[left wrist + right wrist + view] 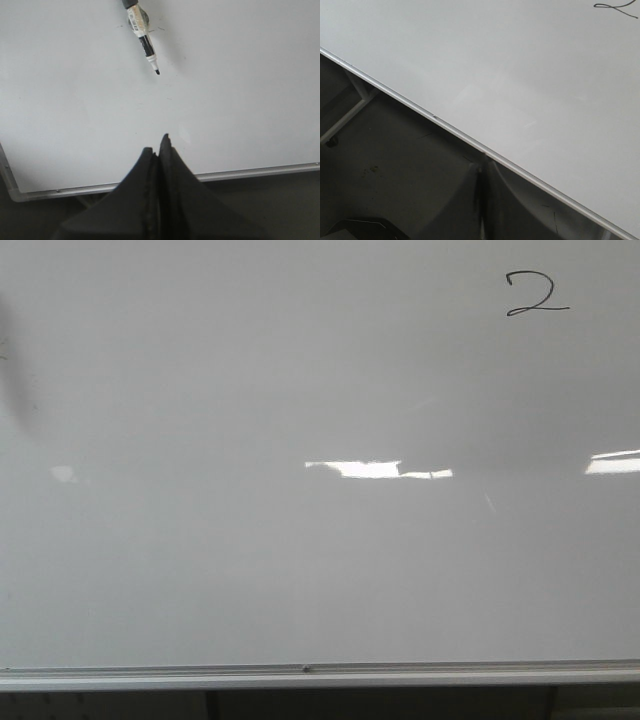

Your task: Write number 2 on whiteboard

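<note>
Front view: a thin black handwritten number 2 (535, 293) sits near the far right corner of the glossy grey-white whiteboard (250, 570). Both grippers, left (160, 150) and right (481, 172), are pressed closed, empty. Likely finished; retreat without smudging.

One whiteboard (250, 570), one number 2 (535, 295), one marker (142, 40), two grippers.

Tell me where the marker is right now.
The marker shows only in the left wrist view, lying uncapped on the whiteboard, well beyond the shut left gripper. The front view does not show it.
</note>
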